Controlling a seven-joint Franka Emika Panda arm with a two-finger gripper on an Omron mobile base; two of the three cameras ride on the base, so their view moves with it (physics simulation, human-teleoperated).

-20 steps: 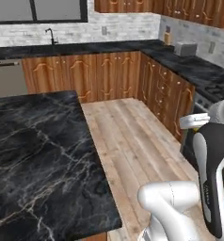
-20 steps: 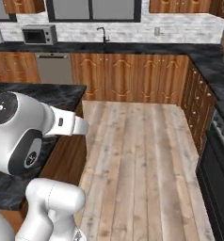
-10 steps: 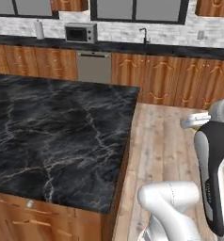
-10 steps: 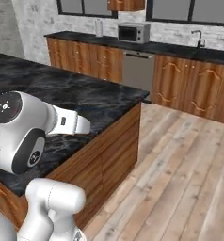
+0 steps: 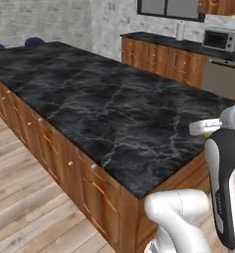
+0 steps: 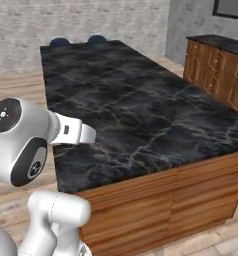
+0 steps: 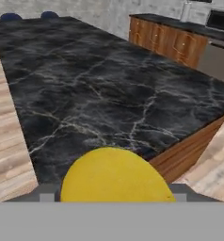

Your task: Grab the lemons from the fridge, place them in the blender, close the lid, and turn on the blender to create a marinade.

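One lemon [image 7: 115, 175] apparently sits in the wide pincer [image 7: 114, 190].

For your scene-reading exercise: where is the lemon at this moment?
The lemon sits at the bottom centre of the hand view, in the tool, above the near edge of the black marble island counter.

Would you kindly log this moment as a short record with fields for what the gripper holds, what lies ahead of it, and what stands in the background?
held item: a yellow lemon sits between the fingers of the gripper
ahead: kitchen island with black marble top and wooden cabinet fronts
background: wooden cabinets under a dark counter, a microwave on it
floor: light wood planks
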